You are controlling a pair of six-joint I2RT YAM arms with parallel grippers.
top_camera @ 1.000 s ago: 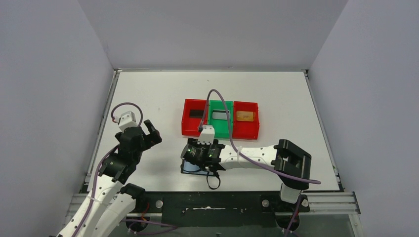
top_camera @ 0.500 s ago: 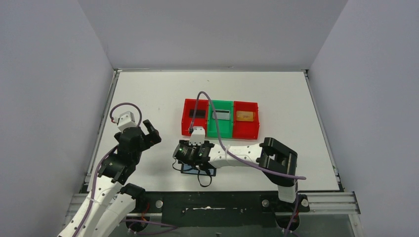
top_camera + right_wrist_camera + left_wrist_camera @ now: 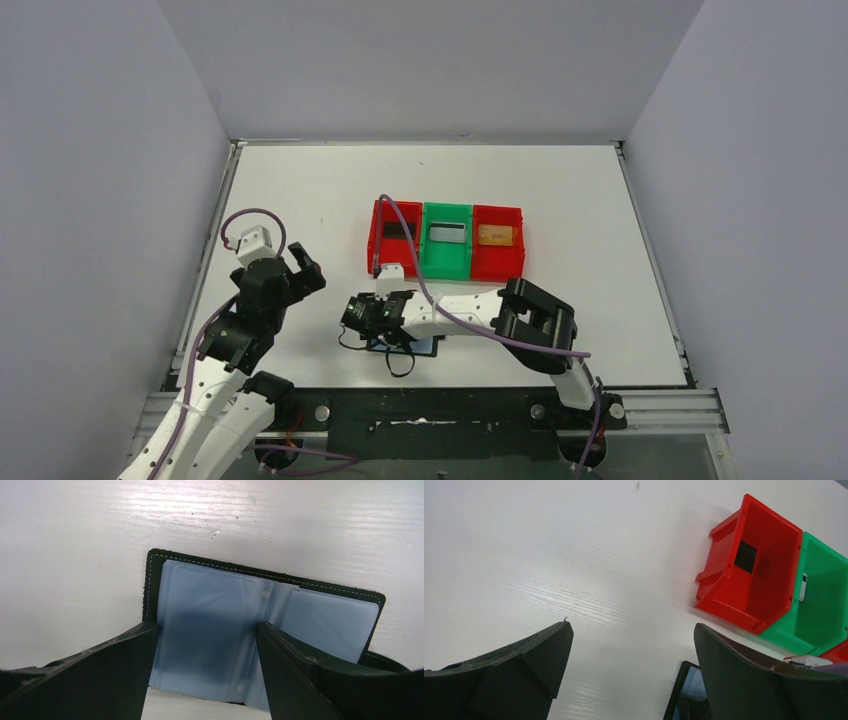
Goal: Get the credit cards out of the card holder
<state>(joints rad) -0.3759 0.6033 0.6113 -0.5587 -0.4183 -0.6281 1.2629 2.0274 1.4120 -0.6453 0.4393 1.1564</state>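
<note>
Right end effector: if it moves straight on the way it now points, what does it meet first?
The right end effector would likely meet the card holder, lying open with blue pockets up; the gap is unclear.

White wood-grain table [image 3: 300, 190] within plain pale grey walls [image 3: 430, 60], aluminium rail [image 3: 660, 405] along its near edge

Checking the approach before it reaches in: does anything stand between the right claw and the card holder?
Nothing visible does. The right claw hangs open directly over the opened card holder, jaws straddling its blue sleeves.
</note>
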